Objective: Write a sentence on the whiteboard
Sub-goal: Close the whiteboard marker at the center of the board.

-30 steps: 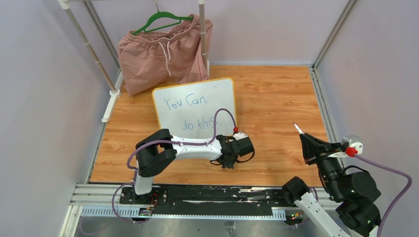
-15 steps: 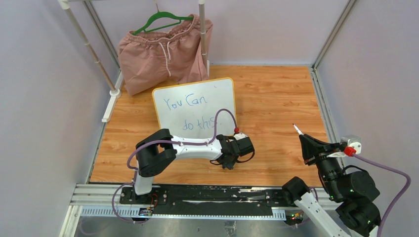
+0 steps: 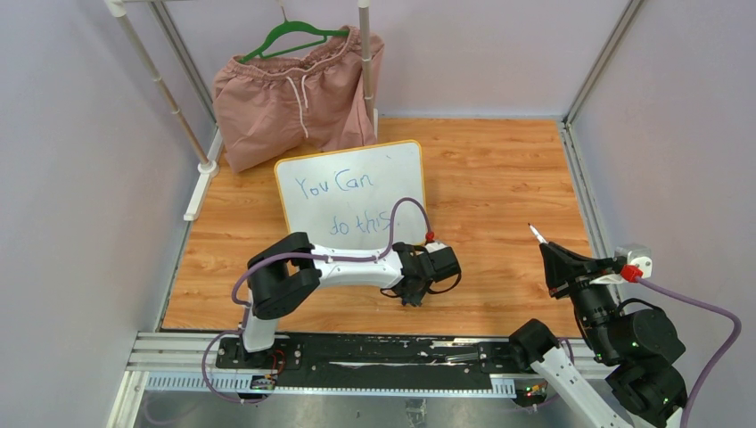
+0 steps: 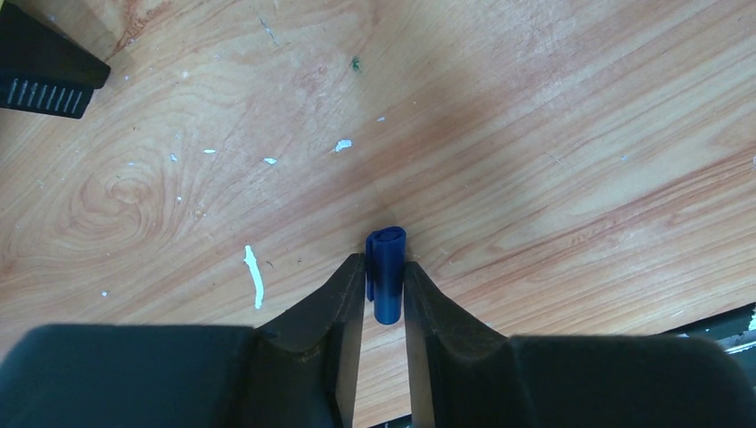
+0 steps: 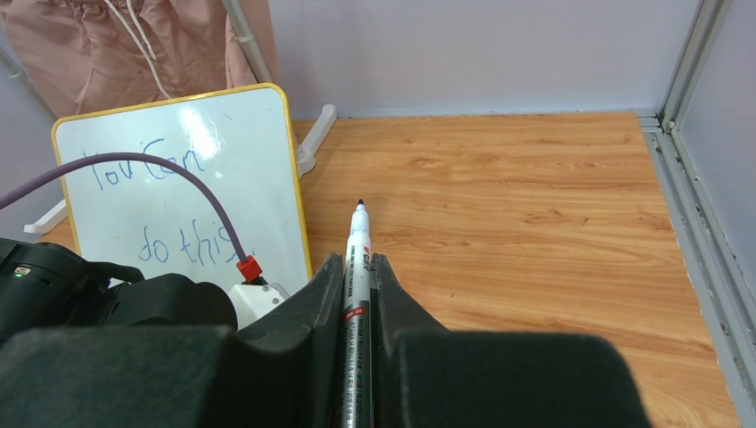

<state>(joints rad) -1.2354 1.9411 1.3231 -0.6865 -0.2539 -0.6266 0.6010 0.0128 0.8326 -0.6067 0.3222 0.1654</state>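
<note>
Right jaws clamped on marker [image 5: 358, 259], whiteboard [image 5: 260, 160] ahead-left, left jaws pinching blue cap [image 4: 387, 272].

Whiteboard [image 3: 392, 174] glossy; table [image 3: 499, 178] wood-grain, scuffed; shorts [image 3: 276, 107] cloth; cap [image 4: 387, 267], marker [image 5: 355, 267] smooth plastic.

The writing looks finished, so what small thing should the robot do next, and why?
Probably lift the blue cap toward the marker to recap it: the sentence on the whiteboard reads complete, the right end effector holds the marker bare-tipped, and the left end effector pinches the cap.
</note>
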